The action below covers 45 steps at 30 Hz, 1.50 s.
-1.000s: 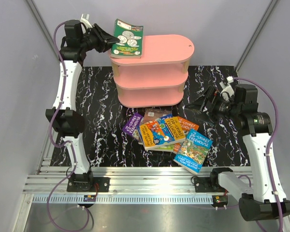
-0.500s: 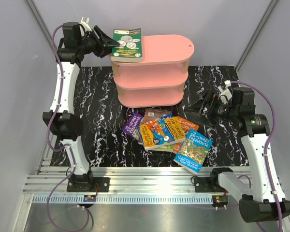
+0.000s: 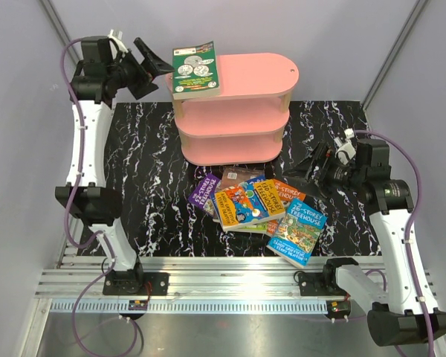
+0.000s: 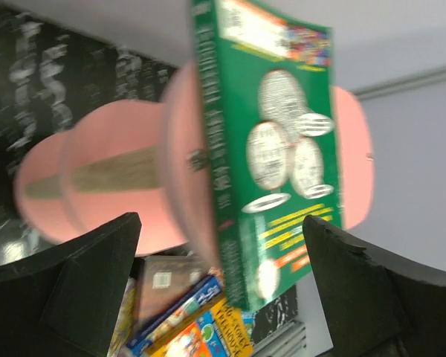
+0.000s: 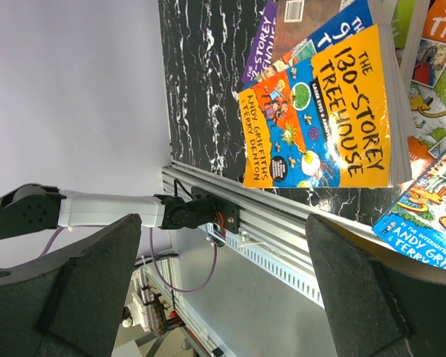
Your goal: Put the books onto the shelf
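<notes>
Black marbled table point(image 3: 156, 171), grey walls. Green book point(image 3: 195, 68) flat on shelf point(image 3: 253, 74) top tier, seems to overhang left end. Left gripper point(image 3: 157, 78) spread, empty, just beside it; bump could tip book off. Right gripper point(image 3: 303, 177) spread, empty, over piled books point(image 3: 256, 208).

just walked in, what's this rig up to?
Two arms are shelving books. One green book lies flat on the top tier of the pink shelf, at its left end. The left gripper is open beside that book's left edge and is not gripping it. The other books lie in a loose pile on the table in front of the shelf. The right gripper is open at the pile's right side, holding nothing.
</notes>
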Motion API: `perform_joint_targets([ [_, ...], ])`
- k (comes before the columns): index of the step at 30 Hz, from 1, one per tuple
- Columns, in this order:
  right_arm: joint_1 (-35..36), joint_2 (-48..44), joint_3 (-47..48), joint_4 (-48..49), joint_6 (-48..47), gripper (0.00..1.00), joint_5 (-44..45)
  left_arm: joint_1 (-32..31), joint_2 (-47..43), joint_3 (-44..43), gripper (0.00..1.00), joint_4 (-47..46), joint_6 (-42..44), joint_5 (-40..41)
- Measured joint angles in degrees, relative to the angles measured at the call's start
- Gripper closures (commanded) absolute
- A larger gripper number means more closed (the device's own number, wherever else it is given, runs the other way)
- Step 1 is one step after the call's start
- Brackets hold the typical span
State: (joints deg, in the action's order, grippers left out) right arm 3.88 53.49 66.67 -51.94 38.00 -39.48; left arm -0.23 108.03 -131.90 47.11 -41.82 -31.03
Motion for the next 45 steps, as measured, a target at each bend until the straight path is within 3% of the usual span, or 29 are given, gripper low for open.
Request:
perform_joint_targets([
  [3,0.0,-0.17,-2.32,0.57,0.35,0.0,-0.02,1.68,-3.23,3.52,0.01,4.94,2.12,5.22],
  [9,0.0,1.73,-11.19,2.6,2.12,0.0,-0.02,3.56,-17.73,23.26,0.01,8.04,4.79,15.28],
  [15,0.0,4.72,-22.01,4.57,4.66,0.0,1.62,2.01,-34.34,48.09,0.01,4.37,5.4,16.04],
  [20,0.04,6.67,-26.62,8.5,5.77,0.0,2.8,-0.61,-40.28,61.29,0.01,3.67,6.08,15.78],
  [27,0.09,7.02,-36.2,19.85,11.1,0.0,2.01,-1.22,-43.98,64.13,0.01,4.26,8.07,15.61],
  [33,0.15,7.02,-38.73,28.39,15.34,0.02,0.87,-3.37,-45.2,64.13,0.01,4.33,8.85,15.58],
  [37,0.33,7.28,-38.73,33.77,17.46,0.15,0.92,-4.5,-45.2,64.11,0.01,4.37,9.01,15.58],
  [39,0.74,7.78,-38.73,35.98,18.45,0.29,0.98,-4.9,-45.18,64.11,0.01,4.48,9.05,15.58],
  [45,2.71,9.01,-38.73,40.11,20.61,0.52,1.05,-5.57,-45.13,63.71,0.01,5.22,9.09,15.56],
])
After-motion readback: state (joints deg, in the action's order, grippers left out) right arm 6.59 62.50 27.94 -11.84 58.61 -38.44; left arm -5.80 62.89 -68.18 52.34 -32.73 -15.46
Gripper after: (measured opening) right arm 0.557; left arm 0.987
